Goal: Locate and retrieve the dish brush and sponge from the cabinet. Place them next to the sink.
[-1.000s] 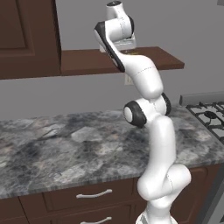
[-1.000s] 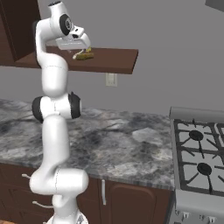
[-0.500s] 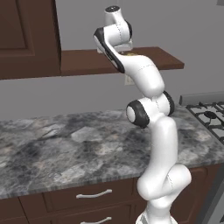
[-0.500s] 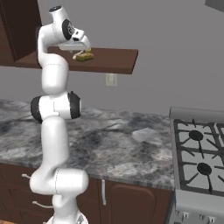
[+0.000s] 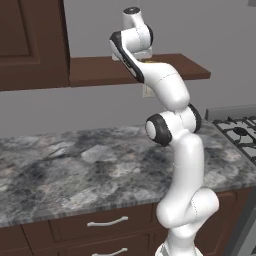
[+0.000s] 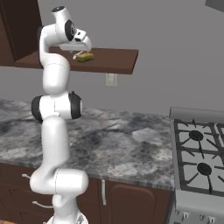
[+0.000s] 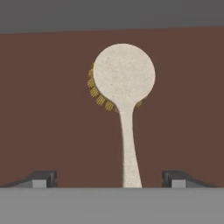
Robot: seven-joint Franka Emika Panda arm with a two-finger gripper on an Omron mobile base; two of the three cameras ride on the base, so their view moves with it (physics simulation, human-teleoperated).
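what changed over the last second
The gripper has come down closer to the shelf and now hangs open over the dish brush, fingers either side of its handle. Nothing has been grasped. The sponge has shifted and turned on the shelf; the base stayed put.

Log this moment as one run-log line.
stage: reaching for brush | gripper: open, straddling handle | cream round-headed dish brush: flat on dark brown wooden shelf, not held | yellow-olive sponge: on shelf
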